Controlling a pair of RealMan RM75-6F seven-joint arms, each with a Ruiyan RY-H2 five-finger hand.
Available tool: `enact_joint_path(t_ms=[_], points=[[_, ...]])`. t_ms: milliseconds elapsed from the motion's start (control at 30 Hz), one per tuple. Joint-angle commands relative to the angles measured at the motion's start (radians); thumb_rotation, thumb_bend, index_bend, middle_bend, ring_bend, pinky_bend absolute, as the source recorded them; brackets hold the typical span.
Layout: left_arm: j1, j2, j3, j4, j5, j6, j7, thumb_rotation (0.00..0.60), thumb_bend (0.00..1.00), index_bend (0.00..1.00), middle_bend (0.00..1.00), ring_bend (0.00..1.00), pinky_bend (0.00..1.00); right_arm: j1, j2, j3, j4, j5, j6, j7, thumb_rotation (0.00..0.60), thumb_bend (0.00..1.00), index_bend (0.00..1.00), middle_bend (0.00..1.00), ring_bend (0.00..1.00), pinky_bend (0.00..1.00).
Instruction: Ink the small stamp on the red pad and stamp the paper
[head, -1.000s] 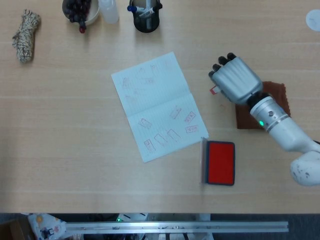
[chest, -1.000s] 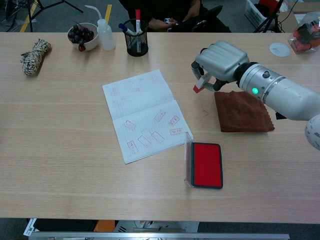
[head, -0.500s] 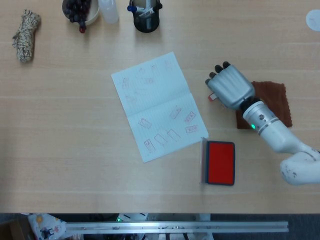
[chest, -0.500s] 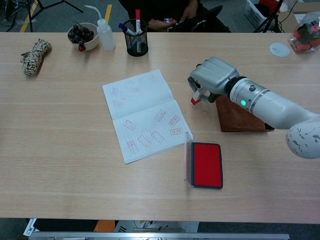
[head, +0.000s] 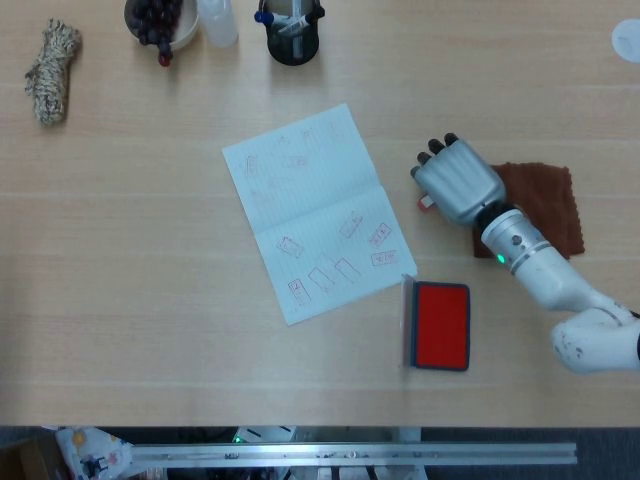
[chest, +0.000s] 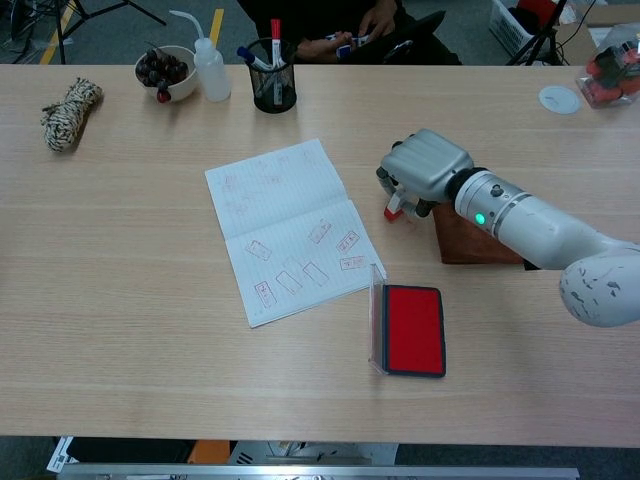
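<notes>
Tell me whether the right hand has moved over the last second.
Yes. The right hand, holding the small stamp, has sunk toward the table and drawn nearer the red ink pad, uncovering more of the brown cloth in the head view.

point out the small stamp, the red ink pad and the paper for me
small stamp (chest: 393, 211): chest view, on its red base showing below the right hand's fingers.
red ink pad (head: 442, 325): head view, middle of the red inked surface.
paper (head: 300, 195): head view, near the centre fold of the open sheet.
</notes>
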Motion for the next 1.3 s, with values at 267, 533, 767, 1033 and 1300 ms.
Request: enact_joint_path(t_ms=[267,533,767,1033,1300], points=[[-0.002,-0.001,-0.001,-0.002,0.001,0.000,0.004,0.600,0.26,0.07,0.04,0.12,0.18,-0.011,0.006,0.003,-0.003,-0.015,0.008,0.005,0.600,0.26,0.52,0.38,0.22,0.29],[-0.001,0.000,-0.001,-0.003,-0.001,-0.001,0.004,0.600,0.26,0.07,0.04,0.12,0.18,-0.012,0.004,0.009,0.002,-0.011,-0.002,0.002,0.600,0.26,0.49,0.37,0.21,0.29],[-0.004,0.000,-0.001,-0.004,0.001,-0.004,0.007,0.600,0.26,0.07,0.04,0.12,0.18,-0.017,0.029,0.014,-0.029,-0.019,0.006,0.004,0.600,0.26,0.41,0.35,0.20,0.28],[-0.013,0.001,-0.005,-0.014,0.001,-0.010,0.014,0.600,0.26,0.07,0.04,0.12,0.18,-0.043,0.128,0.027,-0.155,-0.040,0.064,0.017,0.600,0.26,0.22,0.31,0.19,0.28],[-0.022,-0.015,-0.016,0.006,0.002,-0.009,0.002,0.600,0.26,0.07,0.04,0.12,0.18,-0.152,0.323,0.022,-0.363,-0.096,0.247,0.059,0.600,0.28,0.22,0.30,0.19,0.28]])
